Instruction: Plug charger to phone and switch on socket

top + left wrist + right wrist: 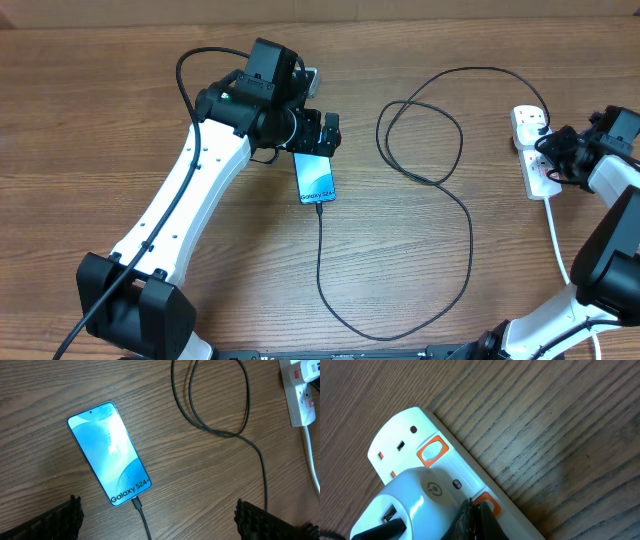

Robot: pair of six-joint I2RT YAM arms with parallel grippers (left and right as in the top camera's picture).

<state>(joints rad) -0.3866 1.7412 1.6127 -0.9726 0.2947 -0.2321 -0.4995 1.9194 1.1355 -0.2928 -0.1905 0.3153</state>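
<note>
The phone (314,178) lies flat on the wooden table with its blue screen lit, and it also shows in the left wrist view (109,453). The charger's connector tip (136,504) sits in the phone's lower end. Its thin black cable (469,230) loops across the table toward the socket (530,140). My left gripper (157,525) hovers open over the phone's far end, holding nothing. My right gripper (474,507) is shut, its tips pressed against an orange-red switch (490,502) of the socket (450,465), beside a white plug body (410,505).
A second orange-red switch (432,451) sits beside an unused outlet at the strip's end. The strip's thick white cord (556,235) runs toward the front edge. Loops of black cable (210,427) lie between phone and strip.
</note>
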